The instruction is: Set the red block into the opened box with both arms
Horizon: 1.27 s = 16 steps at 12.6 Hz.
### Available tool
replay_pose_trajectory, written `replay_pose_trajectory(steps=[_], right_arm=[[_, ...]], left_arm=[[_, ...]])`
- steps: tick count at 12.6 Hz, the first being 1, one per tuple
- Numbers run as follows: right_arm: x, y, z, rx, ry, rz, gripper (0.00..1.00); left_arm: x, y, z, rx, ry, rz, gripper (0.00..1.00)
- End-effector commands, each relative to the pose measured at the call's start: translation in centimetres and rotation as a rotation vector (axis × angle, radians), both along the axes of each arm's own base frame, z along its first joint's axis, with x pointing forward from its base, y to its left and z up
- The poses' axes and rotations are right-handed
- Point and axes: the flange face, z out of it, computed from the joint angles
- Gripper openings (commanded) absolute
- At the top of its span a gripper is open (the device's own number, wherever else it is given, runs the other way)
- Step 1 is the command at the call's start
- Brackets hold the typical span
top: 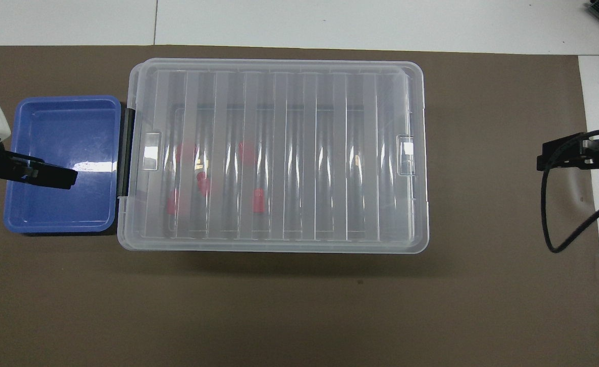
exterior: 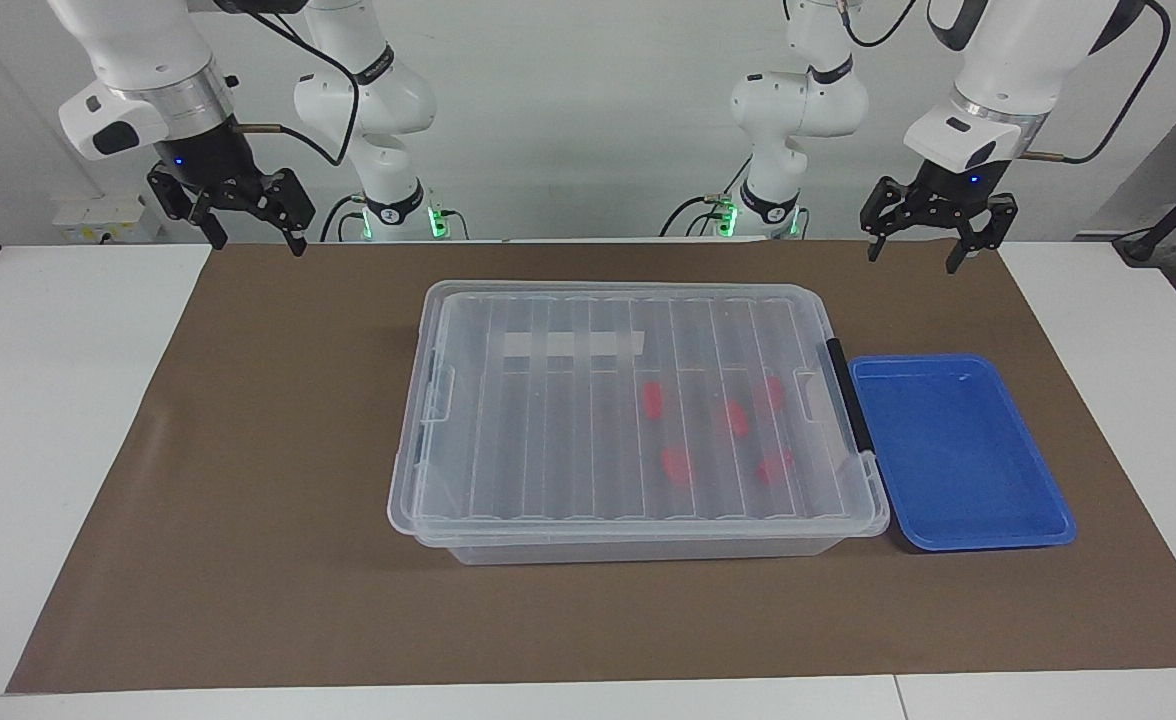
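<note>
1. Large clear plastic storage box (exterior: 638,420) w/ ribbed clear lid (exterior: 548,440) sits mid-table on the brown mat (exterior: 248,480); lid is on and looks seated all round.
2. Five small bright red plastic blocks show through the lid, all in the box's half toward the left arm's end; e.g. one red block (exterior: 653,398) nearest the robots, others clustered by it.
3. Shallow blue plastic tray (exterior: 958,455) lies just beside the box's black end handle (exterior: 848,400); tray looks bare.
4. Left gripper (exterior: 926,245) hangs raised over the blue tray; fingers apart, holding nothing.
5. Right gripper (exterior: 251,232) hangs raised over the mat edge at the right arm's end, well apart from the box; fingers apart, nothing in them.
6. Judgement: blocks in, lid on, so the placing looks done; the arms seem parked.
7. If anything's left to do well: check lid corners sit flush, keep both grippers high and off the box so nothing nudges it.
</note>
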Motion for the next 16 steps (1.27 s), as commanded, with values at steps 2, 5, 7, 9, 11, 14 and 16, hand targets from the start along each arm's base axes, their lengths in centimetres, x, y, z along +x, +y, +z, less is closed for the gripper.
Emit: replay_pose_trajectory(steps=[2, 5, 7, 9, 11, 14, 16], right_arm=[[-1.11, 0.30, -0.40, -0.002, 0.009, 0.042, 1.00], [-1.33, 0.39, -0.38, -0.002, 0.011, 0.043, 1.00], [-1.32, 0.56, -0.57, -0.002, 0.014, 0.049, 1.00], [-1.37, 0.58, -0.50, -0.001, 0.013, 0.048, 1.00], [-1.32, 0.58, -0.58, -0.001, 0.014, 0.046, 1.00], [-1.32, 0.58, -0.58, -0.001, 0.014, 0.046, 1.00], [-1.30, 0.58, -0.56, -0.001, 0.012, 0.045, 1.00]], left_arm=[[-0.78, 0.34, 0.14, -0.016, 0.000, 0.013, 1.00], [-0.78, 0.34, 0.14, -0.016, 0.000, 0.015, 1.00], [-0.74, 0.33, 0.06, -0.016, 0.001, 0.015, 1.00], [-0.78, 0.34, 0.14, -0.016, 0.000, 0.015, 1.00], [-0.78, 0.34, 0.14, -0.016, 0.000, 0.013, 1.00], [-0.75, 0.34, 0.04, -0.016, 0.003, 0.013, 1.00], [-0.78, 0.34, 0.14, -0.016, 0.000, 0.013, 1.00]])
